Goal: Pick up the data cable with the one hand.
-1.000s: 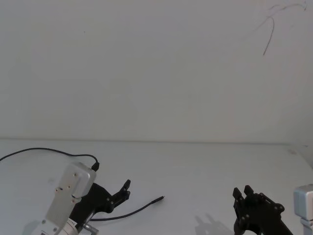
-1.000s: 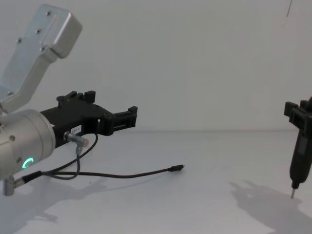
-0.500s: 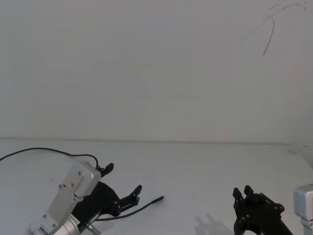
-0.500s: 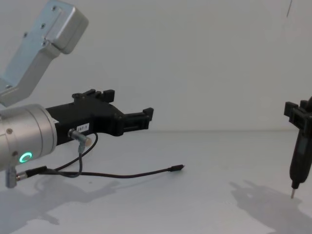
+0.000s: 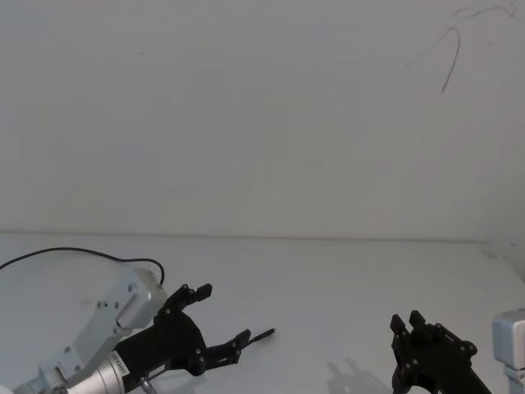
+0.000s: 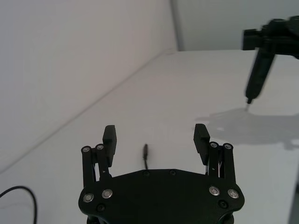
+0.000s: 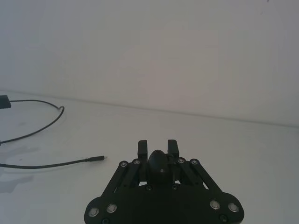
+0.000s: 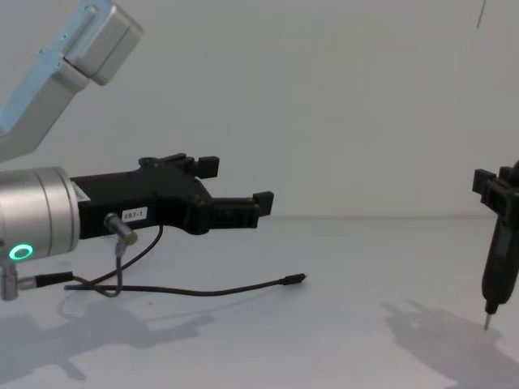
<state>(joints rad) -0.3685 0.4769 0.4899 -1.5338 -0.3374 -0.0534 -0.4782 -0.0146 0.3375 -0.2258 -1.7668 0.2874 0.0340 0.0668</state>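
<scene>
The left tool (image 5: 223, 313) hangs above the bench (image 5: 344, 279) near its front left corner, fingers spread wide and empty. The data cable (image 8: 203, 290) lies flat beneath it, plug pointing toward the bench's middle. The right tool (image 5: 408, 322), by the front right corner, is closed around a black screwdriver (image 8: 496, 267).

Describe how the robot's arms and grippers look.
The left gripper is flat, black and two-fingered, with a white "297-1" label, on a silver cylinder bearing a green ring light and a looped black wire. The right gripper is black with silvery screws, on a silver housing.
</scene>
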